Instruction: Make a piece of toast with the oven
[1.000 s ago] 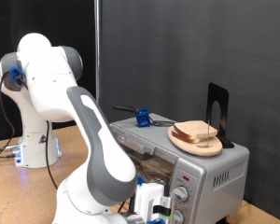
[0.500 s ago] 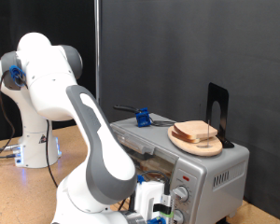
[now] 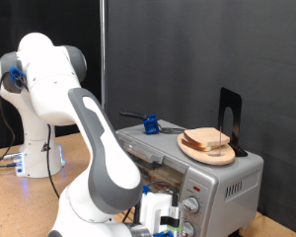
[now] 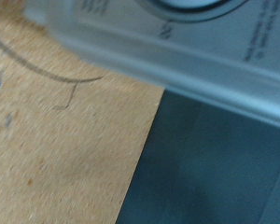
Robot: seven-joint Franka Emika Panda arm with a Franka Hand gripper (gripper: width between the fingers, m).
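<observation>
**Gripper low at oven front, bread up on top**

Gripper [image 3: 163, 219] sits at the exterior view's bottom edge, right in front of the oven [image 3: 192, 178], next to its knobs [image 3: 191, 206]. Fingers are cut off by the frame and don't show in the wrist view, so can't tell if it's parted or clenched; nothing seen between them.

Key relation: the piece of toast [image 3: 207, 139] lies above the gripper and toward the exterior view's right, on the round wooden plate [image 3: 209, 153] that rests on the oven roof. It looks like a short stack of slices lying flat, broad faces up, w/ no clear long axis. Untouched, well apart from the gripper.

Wrist view: very close on the oven's grey front panel [image 4: 177, 47], blurred, w/ part of a dial ring at the frame edge. Below it, brown wooden desk [image 4: 56, 149] and a dark patch beside it.

Room: black backdrop behind. A blue-handled tool [image 3: 148, 123] and a black upright stand [image 3: 230, 114] share the oven roof w/ the plate. Arm base [image 3: 35, 158] stands at the exterior view's left on the desk.
</observation>
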